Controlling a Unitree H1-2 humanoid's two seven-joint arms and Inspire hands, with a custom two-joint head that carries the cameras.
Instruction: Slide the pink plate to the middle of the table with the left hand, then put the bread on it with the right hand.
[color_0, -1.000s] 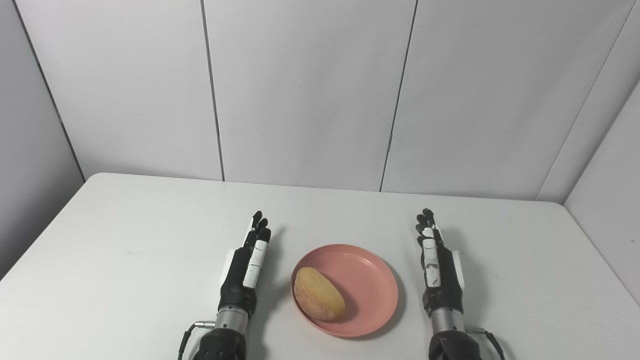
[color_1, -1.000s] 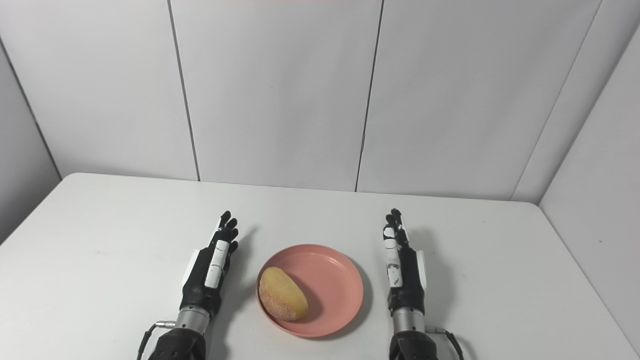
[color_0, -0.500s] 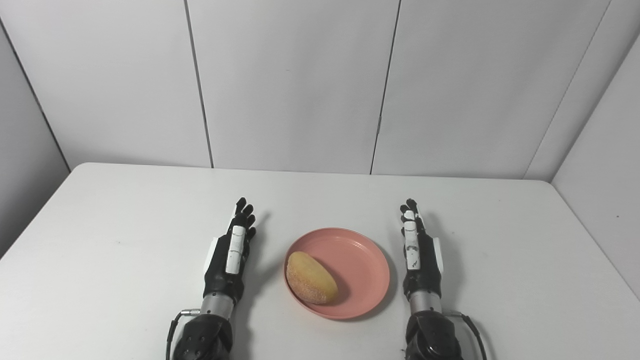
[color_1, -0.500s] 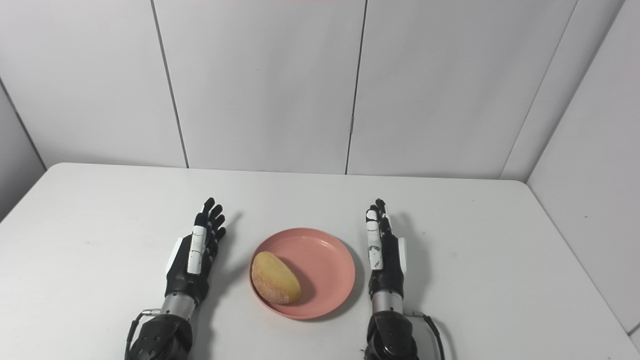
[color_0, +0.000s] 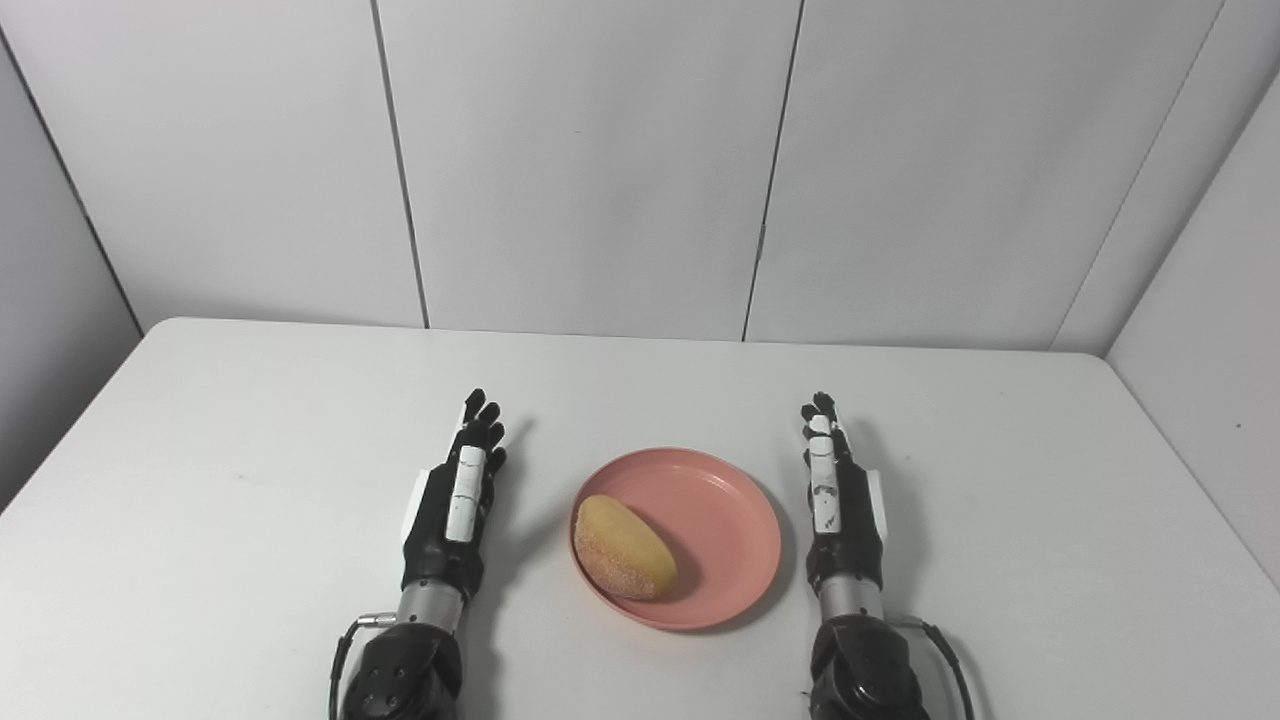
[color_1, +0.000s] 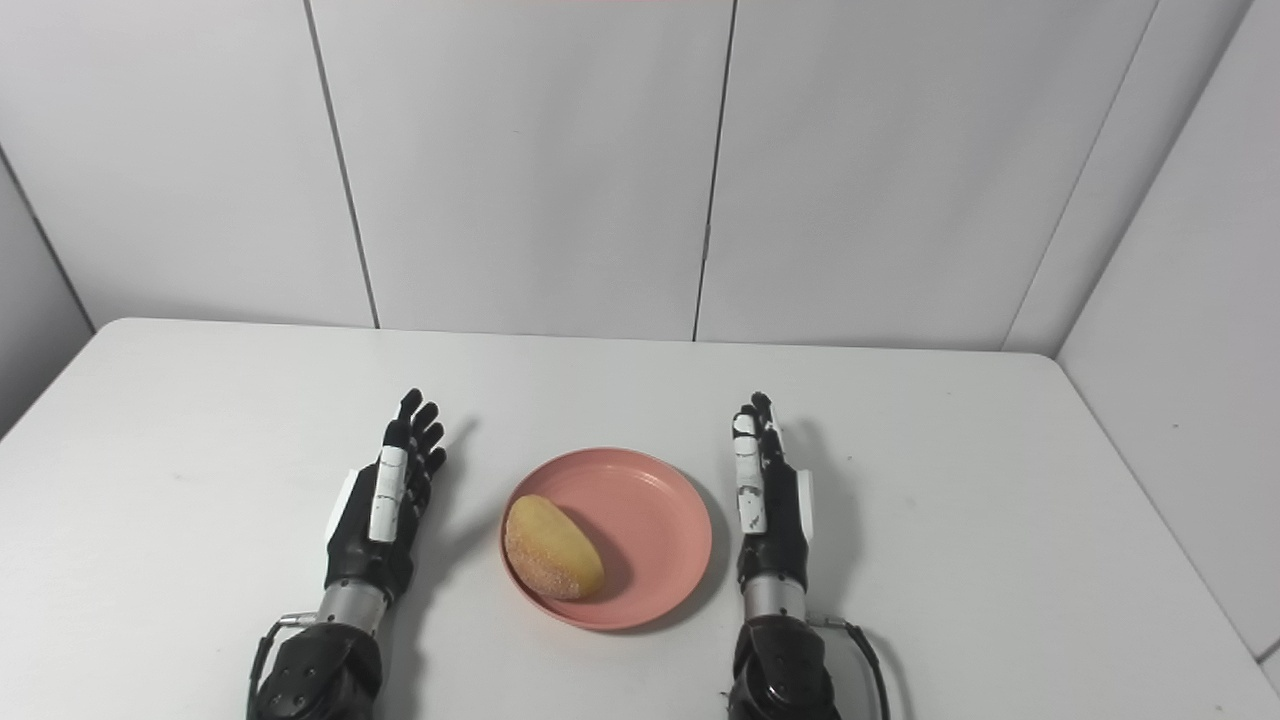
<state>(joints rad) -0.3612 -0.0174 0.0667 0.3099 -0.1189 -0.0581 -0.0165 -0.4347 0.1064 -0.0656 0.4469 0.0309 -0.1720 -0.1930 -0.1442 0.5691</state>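
The round pink plastic plate (color_0: 690, 535) sits near the middle of the plain white worktop (color_0: 200, 470), a little toward the near edge, and the oval golden bread roll (color_0: 624, 547) with its sugary crust already lies on it, over at the plate's eight o'clock side. Both jobs look done to me.

The left hand (color_0: 455, 505) rests at the plate's nine o'clock and the right hand (color_0: 838, 500) at its three o'clock — each apart from the rim, fingers stretched out straight toward twelve o'clock, released and holding nothing.

If anything needs nudging, I'd guess the plate is light and stiff with a slick underside, so it would slide easily on this smooth surface; a flat push against the raised rim would serve better than a pinch. The roll looks soft and light, easy to dent — it wants a loose grasp across its short middle, from above. It sits off-centre, so a sharp shove of the plate could roll it toward the rim.
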